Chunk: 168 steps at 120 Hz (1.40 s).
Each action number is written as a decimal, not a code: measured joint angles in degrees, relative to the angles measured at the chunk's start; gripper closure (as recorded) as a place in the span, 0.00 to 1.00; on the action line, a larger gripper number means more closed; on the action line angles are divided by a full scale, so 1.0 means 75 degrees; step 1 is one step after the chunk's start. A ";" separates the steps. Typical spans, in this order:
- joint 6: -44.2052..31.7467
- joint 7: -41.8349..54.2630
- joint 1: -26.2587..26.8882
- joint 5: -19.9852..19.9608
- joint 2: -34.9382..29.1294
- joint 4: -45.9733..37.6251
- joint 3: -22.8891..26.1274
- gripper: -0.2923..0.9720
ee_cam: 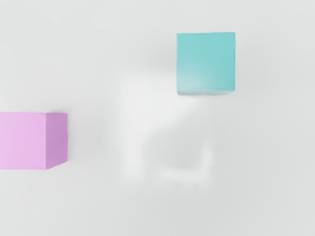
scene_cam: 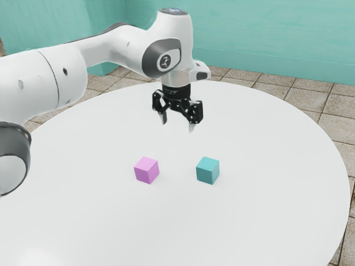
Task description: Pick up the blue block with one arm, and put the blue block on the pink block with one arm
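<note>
Pre-grasp stage: nothing picked up, whole stack job left to do.

Round white surface [scene_cam: 266, 183] carrying both blocks, each well in from its edge. Franka arm [scene_cam: 83, 61] reaching in from the exterior view's left, wrist pointing down. Open, empty end effector [scene_cam: 178, 126] hanging well above the surface, roughly over the gap between the blocks and a little behind them, touching neither. Blue block [scene_cam: 207, 169] flat on the surface toward the exterior view's right. Pink block [scene_cam: 146, 169] near it toward the left, bare gap between, not touching. Judging from the layout: zero task steps done. Left to do: shift over the blue block, descend, close on it, lift, carry across, set on top of the pink block, release. No clutter near either block, so likely an easy approach.
</note>
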<state>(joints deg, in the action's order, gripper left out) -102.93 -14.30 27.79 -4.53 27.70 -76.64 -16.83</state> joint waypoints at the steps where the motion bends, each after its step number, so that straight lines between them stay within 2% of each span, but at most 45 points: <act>1: -0.0059 -0.0025 -0.0001 -0.0049 0.0048 0.0013 -0.0016 0.25; 21: -0.0851 -0.0543 -0.0065 -0.0575 0.0685 0.0152 -0.0060 0.25; 39: -0.1208 -0.0811 -0.0219 -0.0692 0.1251 0.0280 0.0025 0.25; 58: -0.1453 -0.0883 -0.0242 -0.0733 0.1492 0.0337 0.0186 0.25; 80: -0.1579 -0.0198 -0.0230 -0.0777 0.1515 0.0343 0.0205 0.25; 102: -0.1735 0.0608 -0.0225 -0.1154 0.1700 0.0309 0.0214 0.25; 132: -0.2031 0.1367 -0.0190 -0.1296 0.1388 -0.0548 0.0295 0.25; 152: -0.2181 0.1696 -0.0583 -0.1314 0.1865 0.0183 0.0597 0.25; 168: -0.2217 0.1900 -0.0691 -0.1324 0.2059 0.0330 0.0680 0.25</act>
<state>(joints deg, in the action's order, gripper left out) -119.56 -0.05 22.61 -14.46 43.15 -74.16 -11.73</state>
